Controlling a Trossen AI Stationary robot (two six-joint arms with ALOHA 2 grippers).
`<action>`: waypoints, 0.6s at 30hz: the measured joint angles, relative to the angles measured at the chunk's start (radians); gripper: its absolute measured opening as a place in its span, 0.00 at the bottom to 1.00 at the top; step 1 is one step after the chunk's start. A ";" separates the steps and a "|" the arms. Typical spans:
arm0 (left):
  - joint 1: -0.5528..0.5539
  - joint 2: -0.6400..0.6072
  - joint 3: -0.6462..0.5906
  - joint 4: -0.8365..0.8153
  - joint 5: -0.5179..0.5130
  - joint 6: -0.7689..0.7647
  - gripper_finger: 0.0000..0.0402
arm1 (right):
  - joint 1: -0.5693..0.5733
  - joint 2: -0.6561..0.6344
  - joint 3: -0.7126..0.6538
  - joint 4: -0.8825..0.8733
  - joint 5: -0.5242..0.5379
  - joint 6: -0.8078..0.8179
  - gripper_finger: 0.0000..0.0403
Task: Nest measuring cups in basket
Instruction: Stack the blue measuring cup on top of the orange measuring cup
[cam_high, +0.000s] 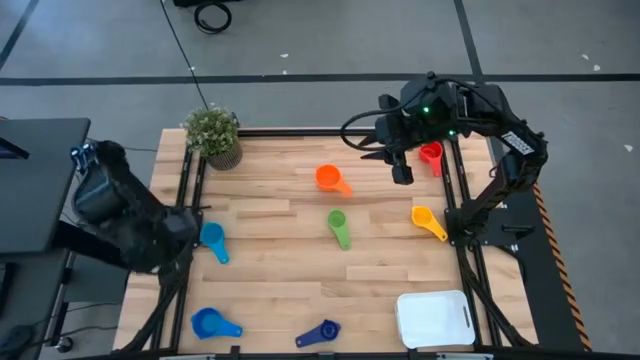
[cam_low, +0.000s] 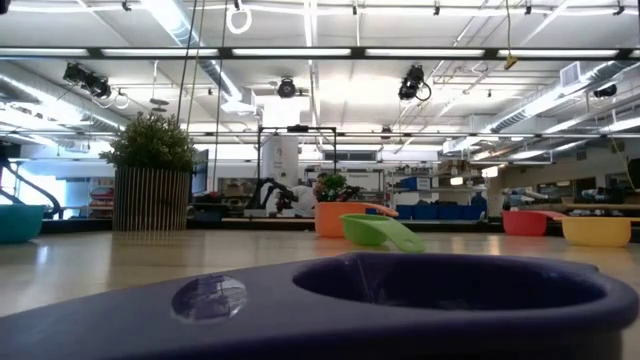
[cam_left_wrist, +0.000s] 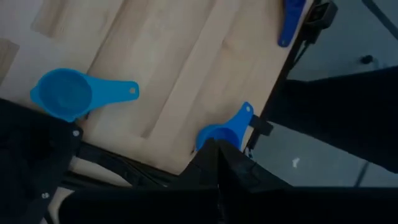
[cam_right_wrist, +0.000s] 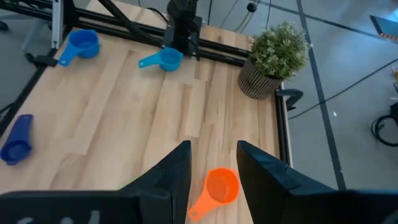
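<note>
Seven cups lie apart on the wooden table: orange, green, yellow, red, light blue, blue and dark blue. The white basket sits at the near right corner with nothing in it. My right gripper hangs open above the far right part of the table, between the orange and red cups. In its wrist view the orange cup shows beyond the gap of the right gripper. My left gripper is shut and folded back at the table's left edge.
A potted plant stands at the far left corner. Black frame rails run along the table's sides. In the low view the dark blue cup fills the foreground. Bare wood lies in the middle of the table between the cups.
</note>
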 joint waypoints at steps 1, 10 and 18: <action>-0.029 0.014 0.000 0.000 -0.018 -0.031 0.00 | 0.004 -0.001 0.000 0.000 0.000 0.001 0.34; -0.192 0.164 0.000 -0.003 -0.053 -0.156 0.00 | 0.041 -0.002 0.000 0.065 0.000 0.037 0.34; -0.306 0.272 0.000 0.005 -0.047 -0.162 0.00 | 0.066 -0.002 0.000 0.140 -0.001 0.126 0.34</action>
